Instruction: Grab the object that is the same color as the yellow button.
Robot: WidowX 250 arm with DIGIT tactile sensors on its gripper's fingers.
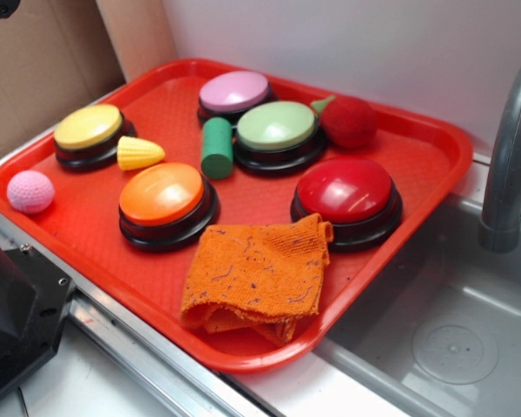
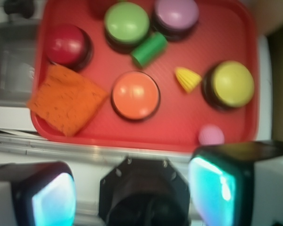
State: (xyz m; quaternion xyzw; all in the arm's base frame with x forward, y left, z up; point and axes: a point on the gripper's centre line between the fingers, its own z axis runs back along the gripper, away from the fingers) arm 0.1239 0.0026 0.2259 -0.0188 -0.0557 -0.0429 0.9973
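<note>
The object, a small yellow ridged corn-shaped toy, lies on the red tray right beside the yellow button, a yellow dome on a black base. In the wrist view my gripper hangs high above the robot's base, outside the tray's near edge and well away from the toy. Its cyan-padded fingers stand wide apart with nothing between them. In the exterior view only a dark bit shows at the top left corner.
The tray also carries an orange button, a green cylinder, a light green button, a pink button, a red button, a red strawberry toy, a pink ball and an orange cloth. A sink and faucet lie to the right.
</note>
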